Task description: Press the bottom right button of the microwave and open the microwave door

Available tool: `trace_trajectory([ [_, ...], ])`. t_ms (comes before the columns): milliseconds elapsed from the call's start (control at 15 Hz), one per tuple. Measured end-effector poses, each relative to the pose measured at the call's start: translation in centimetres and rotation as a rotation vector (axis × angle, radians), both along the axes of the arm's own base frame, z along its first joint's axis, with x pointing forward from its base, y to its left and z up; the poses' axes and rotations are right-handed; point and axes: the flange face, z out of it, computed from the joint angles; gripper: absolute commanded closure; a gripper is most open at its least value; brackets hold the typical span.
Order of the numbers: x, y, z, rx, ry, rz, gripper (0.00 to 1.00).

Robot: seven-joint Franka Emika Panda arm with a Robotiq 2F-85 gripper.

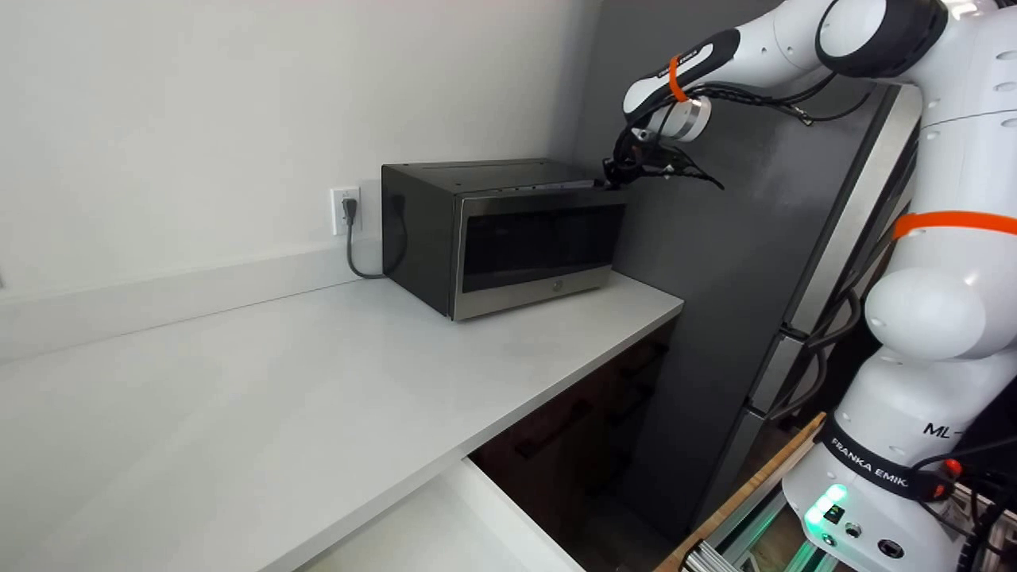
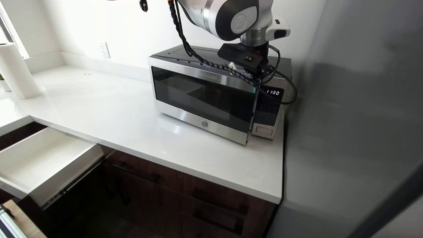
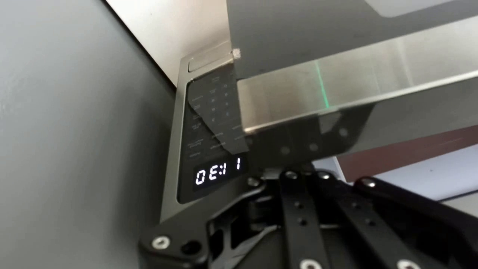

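The microwave (image 1: 421,246) (image 2: 195,54) stands on the counter. Its door (image 1: 548,242) (image 2: 205,102) is ajar, its right edge standing forward of the control strip (image 2: 269,109) in an exterior view. The wrist view, upside down, shows the door (image 3: 358,80) and the lit display (image 3: 218,173). The bottom right button (image 2: 264,131) is a silvery rectangle below the keypad, also in the wrist view (image 3: 209,61). My gripper (image 3: 280,173) has its fingers together at the door's upper right corner (image 1: 616,179). The fingertips are partly hidden; contact with the door cannot be told.
A tall grey refrigerator (image 1: 715,262) (image 2: 350,125) stands close to the microwave's right side. A white drawer (image 2: 49,155) is pulled out under the counter (image 2: 109,105). A paper towel roll (image 2: 18,72) stands at the far left. Cables hang from the arm across the microwave front.
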Motion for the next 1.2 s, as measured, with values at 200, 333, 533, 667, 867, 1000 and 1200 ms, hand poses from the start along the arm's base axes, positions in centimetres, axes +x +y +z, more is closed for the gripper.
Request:
trace_trajectory([
  [200, -1.1, -0.1, -0.4, 0.013, 0.073, -0.069, 1.0],
  [333, -2.2, 0.0, -0.6, 0.025, 0.124, -0.127, 1.0],
  [533, -4.1, 0.4, -0.6, 0.061, 0.193, -0.213, 1.0],
  [667, -5.4, 1.2, -0.5, 0.098, 0.243, -0.261, 1.0],
  [867, -7.7, 2.8, -0.3, 0.151, 0.321, -0.321, 1.0],
  [1000, -9.5, 3.7, 0.0, 0.179, 0.375, -0.363, 1.0],
  [1200, -12.5, 4.8, 0.1, 0.197, 0.476, -0.427, 1.0],
])
